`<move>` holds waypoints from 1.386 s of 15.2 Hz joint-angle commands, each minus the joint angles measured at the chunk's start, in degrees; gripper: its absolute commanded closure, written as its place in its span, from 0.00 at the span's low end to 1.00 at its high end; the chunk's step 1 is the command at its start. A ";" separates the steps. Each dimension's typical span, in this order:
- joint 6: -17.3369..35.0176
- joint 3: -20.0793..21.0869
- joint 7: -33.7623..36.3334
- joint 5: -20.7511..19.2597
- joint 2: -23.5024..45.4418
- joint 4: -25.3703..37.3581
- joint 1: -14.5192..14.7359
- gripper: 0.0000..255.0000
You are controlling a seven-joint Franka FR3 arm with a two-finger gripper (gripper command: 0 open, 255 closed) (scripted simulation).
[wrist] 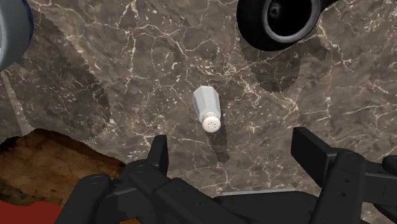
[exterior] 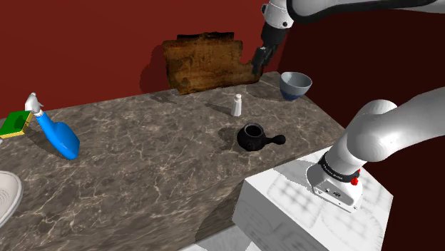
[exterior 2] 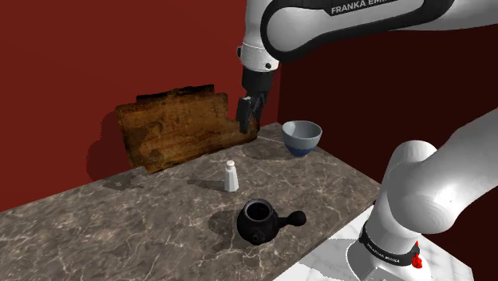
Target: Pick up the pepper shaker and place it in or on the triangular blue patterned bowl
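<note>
The pepper shaker is a small white faceted shaker standing upright on the dark marble counter. The bowl is grey-white with a blue lower band and stands near the counter's far corner. My black gripper hangs open well above the counter, between shaker and bowl, in front of the wooden board. Nothing is between its fingers. The shaker stands on the counter far below the fingertips.
A black round pot with a side handle stands near the shaker. A worn wooden board leans on the red wall. A blue spray bottle and a green sponge are at the shoulder view's left.
</note>
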 commanded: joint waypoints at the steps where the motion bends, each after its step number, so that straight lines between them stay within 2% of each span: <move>1: 3.32 0.94 0.46 -0.77 3.16 -1.02 -0.02 0.00; 11: 16.17 5.20 5.32 -7.77 23.75 1.74 -0.97 0.00; 19: 22.58 5.15 6.44 -9.43 28.17 -0.52 -1.37 0.00; 21: 22.58 5.15 6.44 -9.43 28.17 -0.53 -1.36 0.00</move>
